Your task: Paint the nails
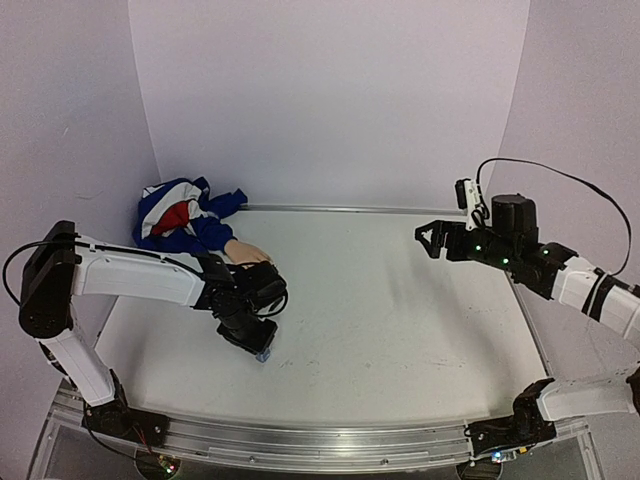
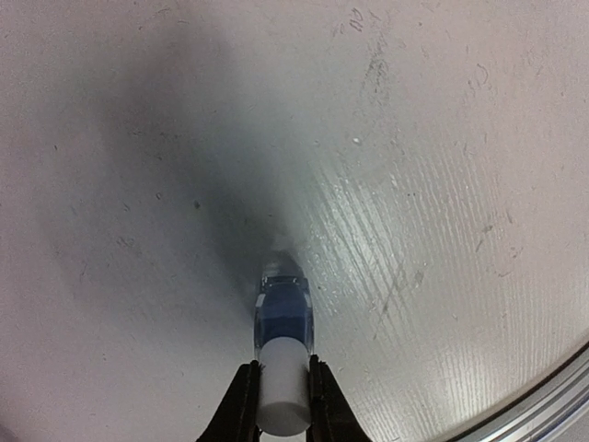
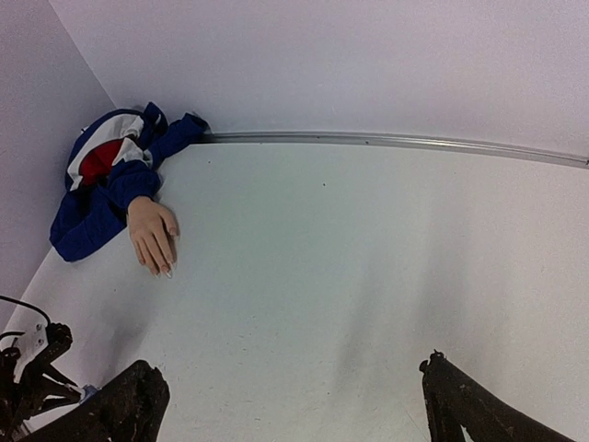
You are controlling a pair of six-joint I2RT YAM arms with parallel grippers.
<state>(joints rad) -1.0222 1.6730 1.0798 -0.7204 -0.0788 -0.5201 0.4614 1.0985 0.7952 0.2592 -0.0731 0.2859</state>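
Cloth sleeve (image 3: pixel 92 207), glossy bottle (image 2: pixel 283 313) (matt cap (image 2: pixel 281 396)), scuffed matt table (image 2: pixel 442 138)

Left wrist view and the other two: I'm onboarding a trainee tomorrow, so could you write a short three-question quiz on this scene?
1. True or false: the left claw is shut on the white cap of the bottle.
2. Where does the mannequin hand lie? A) mid-table; B) near the far left corner, sticking out of a blue sleeve; C) at the near rail.
3. Fill in: the right claw is ___ and holds nothing.

Key: 1 true; 2 B; 3 open.
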